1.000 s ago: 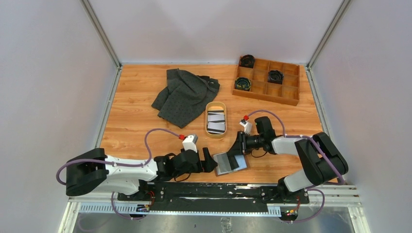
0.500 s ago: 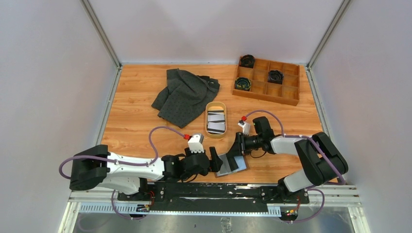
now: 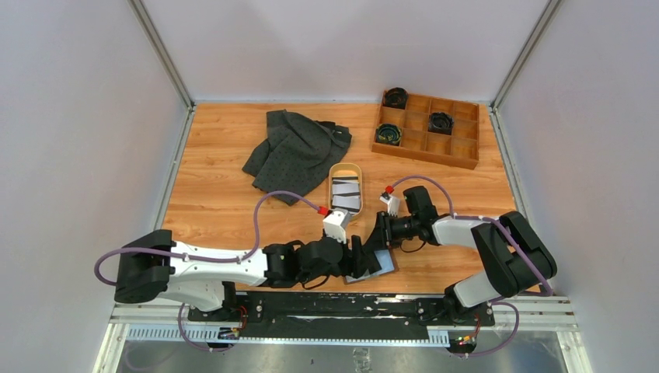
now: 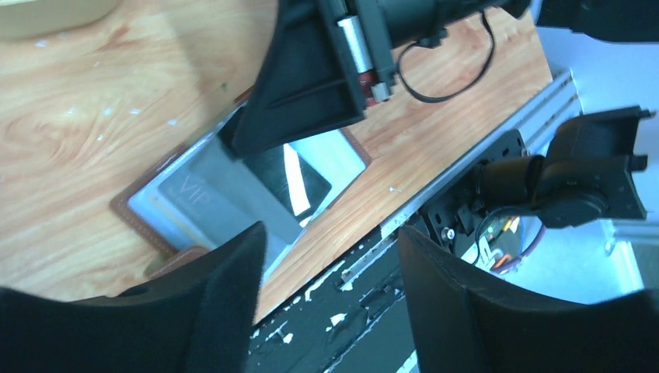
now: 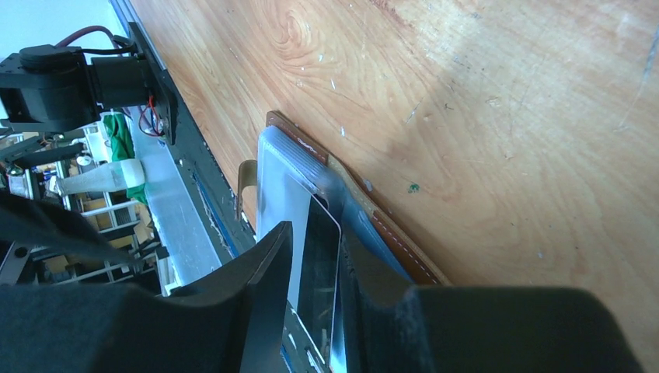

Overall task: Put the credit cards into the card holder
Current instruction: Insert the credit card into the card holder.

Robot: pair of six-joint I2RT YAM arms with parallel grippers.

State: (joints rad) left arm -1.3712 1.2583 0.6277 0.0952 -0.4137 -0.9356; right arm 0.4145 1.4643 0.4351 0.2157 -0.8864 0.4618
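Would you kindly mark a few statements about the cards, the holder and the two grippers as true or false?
1. The right gripper grips a dark credit card right at the card holder. True.
2. The oval tray holds nothing. False: striped cards lie in it.
3. The grey cloth is draped over the wooden box. False: it lies left of the tray, well apart from the box.
4. The left gripper is by the card holder with its jaws apart and no card between them. True.
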